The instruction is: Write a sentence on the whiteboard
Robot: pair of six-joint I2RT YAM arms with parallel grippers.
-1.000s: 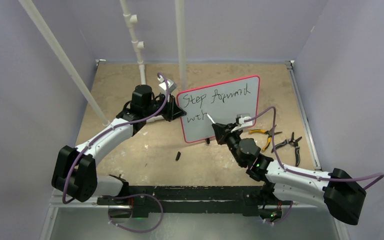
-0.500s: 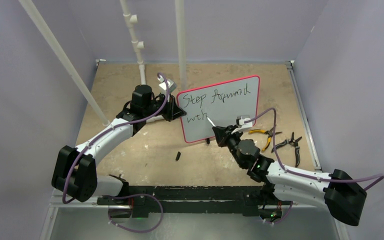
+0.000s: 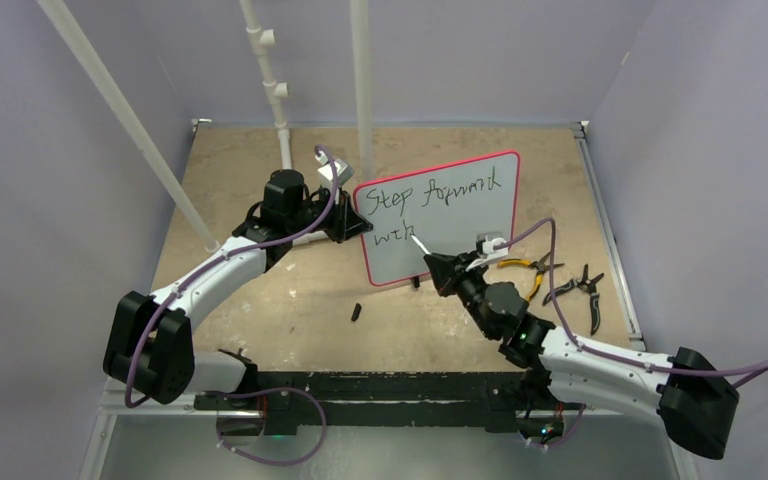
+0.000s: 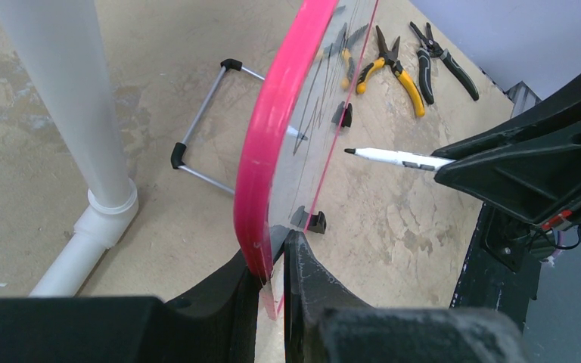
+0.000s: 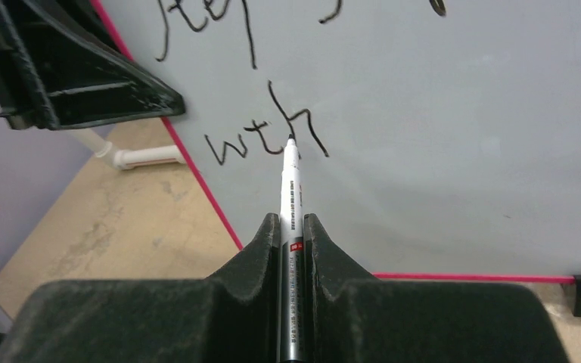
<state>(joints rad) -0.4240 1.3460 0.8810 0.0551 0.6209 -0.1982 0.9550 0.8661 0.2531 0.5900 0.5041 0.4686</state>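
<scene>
whiteboard [image 3: 465, 225] upright mid-table, its pink left edge pinched by left gripper [image 4: 274, 253], unmoved | right gripper [image 5: 293, 227] clamped on marker [image 5: 290, 178], tip by the h | h now finished (second line only "wth") | right elbow swung outward

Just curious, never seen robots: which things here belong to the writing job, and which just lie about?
In use: whiteboard, sentence, marker in right hand, left hand clamping the board's edge.
Lying about: yellow-handled pliers, dark-handled pliers, small black piece.
</scene>
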